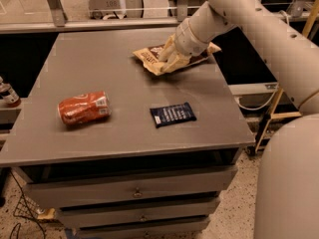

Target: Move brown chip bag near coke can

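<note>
The brown chip bag (pixel 149 59) lies flat at the back right of the grey table (pixel 99 59); its tan edges and white lettering show. My gripper (pixel 171 59) is down on the bag's middle and covers much of it. The coke can (pixel 83 107), red-orange and dented, lies on its side at the front left of the table, well apart from the bag and the gripper.
A small dark blue flat packet (pixel 173 114) lies front right of centre, between the bag and the table's front edge. A small bottle with a dark cap (pixel 7 93) stands off the table's left edge. Drawers (pixel 134 190) sit below the tabletop.
</note>
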{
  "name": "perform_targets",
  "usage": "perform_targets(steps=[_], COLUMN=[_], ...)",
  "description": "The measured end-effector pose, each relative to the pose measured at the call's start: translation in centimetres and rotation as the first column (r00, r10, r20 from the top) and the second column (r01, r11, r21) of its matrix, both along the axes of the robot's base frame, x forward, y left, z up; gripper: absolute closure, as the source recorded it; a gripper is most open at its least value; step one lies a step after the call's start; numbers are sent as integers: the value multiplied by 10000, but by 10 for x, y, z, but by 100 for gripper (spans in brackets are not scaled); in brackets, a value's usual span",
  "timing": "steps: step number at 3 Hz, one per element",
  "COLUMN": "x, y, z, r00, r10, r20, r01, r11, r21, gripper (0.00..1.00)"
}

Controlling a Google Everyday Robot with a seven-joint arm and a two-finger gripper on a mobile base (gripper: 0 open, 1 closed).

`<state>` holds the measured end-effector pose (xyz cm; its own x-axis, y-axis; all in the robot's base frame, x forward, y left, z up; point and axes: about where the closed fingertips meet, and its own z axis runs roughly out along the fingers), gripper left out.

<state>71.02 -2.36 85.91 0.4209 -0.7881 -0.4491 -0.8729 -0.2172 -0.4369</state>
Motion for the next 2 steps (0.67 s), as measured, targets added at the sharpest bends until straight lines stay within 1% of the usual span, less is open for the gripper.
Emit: perform_targets(steps=[1,2], x=[6,24], y=[16,41], z=[5,21], r00=[9993,9928], r10=[366,1115], r20=[42,443], r01=[-369,-1168], r11=[9931,9827], r21=[1112,1438], gripper=[84,100])
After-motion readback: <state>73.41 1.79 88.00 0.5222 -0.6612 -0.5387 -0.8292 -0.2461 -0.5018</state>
